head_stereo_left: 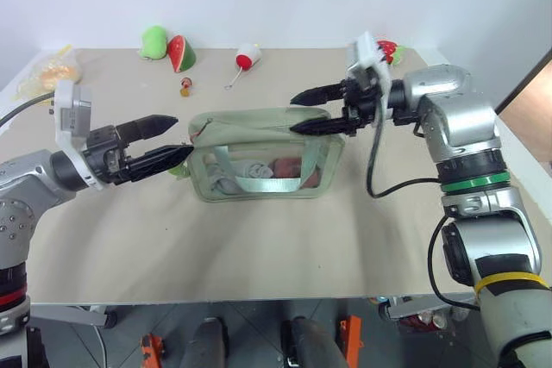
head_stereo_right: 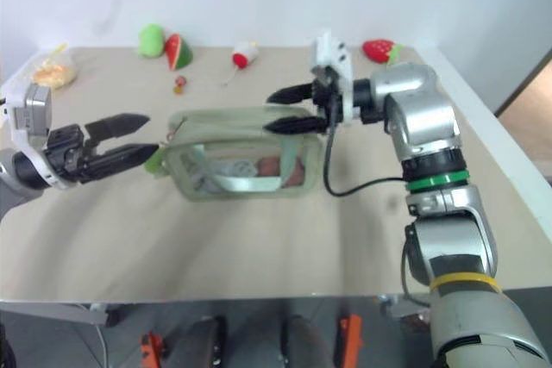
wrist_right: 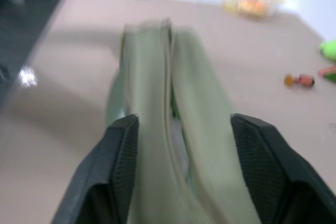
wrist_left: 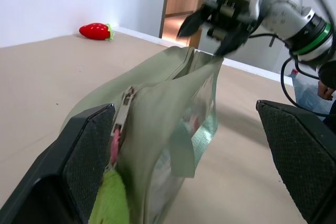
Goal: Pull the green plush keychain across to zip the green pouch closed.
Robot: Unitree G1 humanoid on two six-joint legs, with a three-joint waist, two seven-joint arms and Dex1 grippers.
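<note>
The green pouch (head_stereo_left: 259,161) stands upright in the middle of the table, its clear front panel toward me and its zipper (wrist_left: 126,103) running along the top. The green plush keychain (wrist_left: 111,203) hangs at the pouch's left end, a lime tuft with pink trim beside the slider. My left gripper (head_stereo_left: 183,135) is open at that end, and the keychain sits low beside its far finger. My right gripper (head_stereo_left: 295,115) is open at the pouch's right end, its fingers (wrist_right: 118,161) standing on either side of the top edge.
Along the table's far edge lie a green plush blob (head_stereo_left: 153,40), a watermelon slice toy (head_stereo_left: 181,53), a red-and-white toy (head_stereo_left: 247,59), a plush strawberry (head_stereo_left: 390,49) and a yellow bag (head_stereo_left: 47,71). A small red-orange item (head_stereo_left: 185,88) lies behind the pouch.
</note>
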